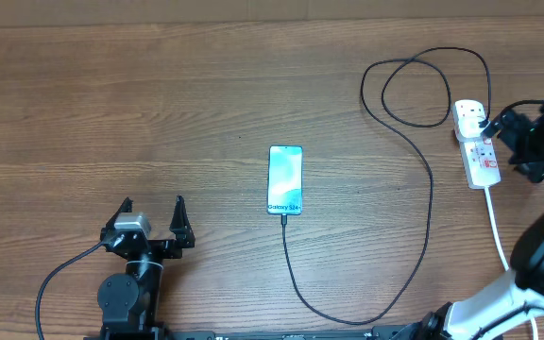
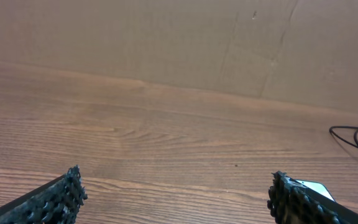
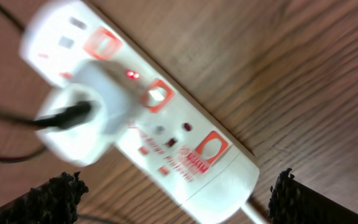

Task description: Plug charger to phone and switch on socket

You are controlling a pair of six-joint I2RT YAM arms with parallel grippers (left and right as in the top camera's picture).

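One broad, brown wood-grain table [image 1: 159, 94] carries everything. Both black, ridged claws gape wide and empty: the left gripper [image 1: 152, 203] near the front edge, the right gripper [image 1: 510, 144] at the white oblong socket [image 1: 478, 146] on the right. The slim rectangular phone [image 1: 285, 179] lies at centre; the thin black charger [image 1: 430, 189] loops from its lower edge to the socket.

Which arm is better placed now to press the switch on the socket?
Right. The right end effector, open, sits beside the socket; the left end effector is far away, on the other side of the phone.
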